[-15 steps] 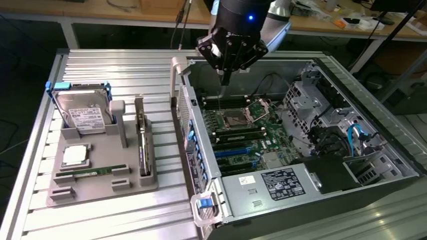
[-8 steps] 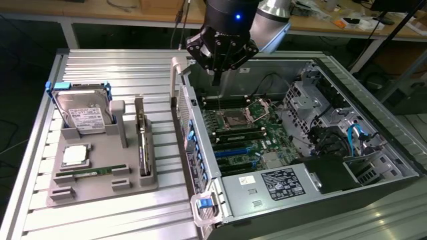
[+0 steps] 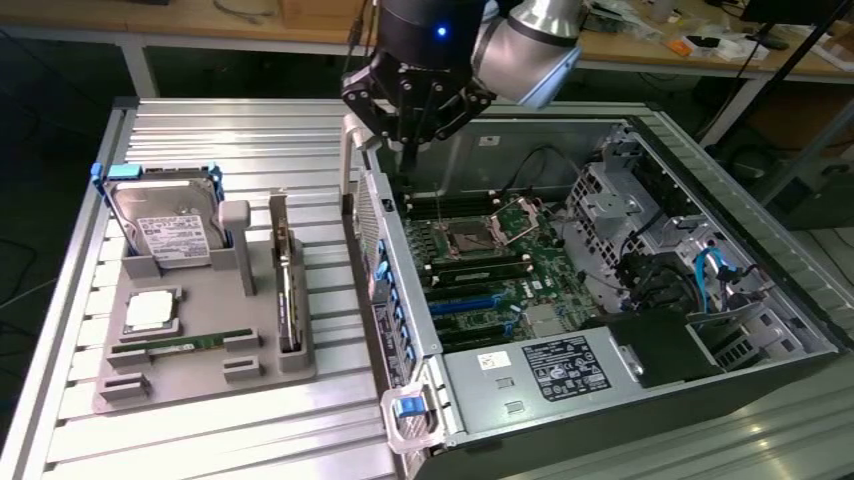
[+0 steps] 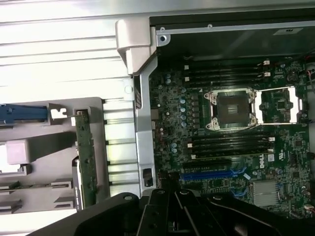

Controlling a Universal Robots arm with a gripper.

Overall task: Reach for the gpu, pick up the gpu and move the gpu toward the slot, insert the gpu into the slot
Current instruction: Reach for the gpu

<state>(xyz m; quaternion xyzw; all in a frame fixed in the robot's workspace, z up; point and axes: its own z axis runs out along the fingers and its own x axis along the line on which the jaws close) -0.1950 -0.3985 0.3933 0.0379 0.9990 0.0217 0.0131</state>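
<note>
A: Logging the gripper (image 3: 404, 160) first. Standing how?

B: Hanging high over the case (image 3: 534, 150), about above its wall on the tray side, pointing straight down. Clenching fully, grasping nothing.

A: Entering the gpu (image 3: 284, 290) next. Sitting where?

B: Standing on edge in a holder of the tray (image 3: 200, 385), outside the case. Lying well below the gripper and off toward the exterior view's left. Touching nothing but the holder, well apart from the fingers.

A: And the slot (image 4: 209, 173)?

B: Lying flat on the motherboard (image 4: 290, 152) inside the case, below the gripper and toward the exterior view's right. Carrying no card.

A: Noting anything between gpu and slot?

B: Only the case wall, rising upright under the gripper.

A: Listing the remaining stock, then.

B: Drive (image 3: 167, 225): leaning in a blue-clipped holder at the tray's far end, beyond the gpu as seen from the gripper. Processor (image 3: 151, 312): lying flat on the tray, farther from the gripper than the gpu. Memory stick (image 3: 180, 345): standing on edge just beside the processor. Socket (image 4: 231, 109): sitting open on the motherboard, below the gripper, near the slot. Table (image 3: 240, 130): bearing tray and case side by side.
</note>
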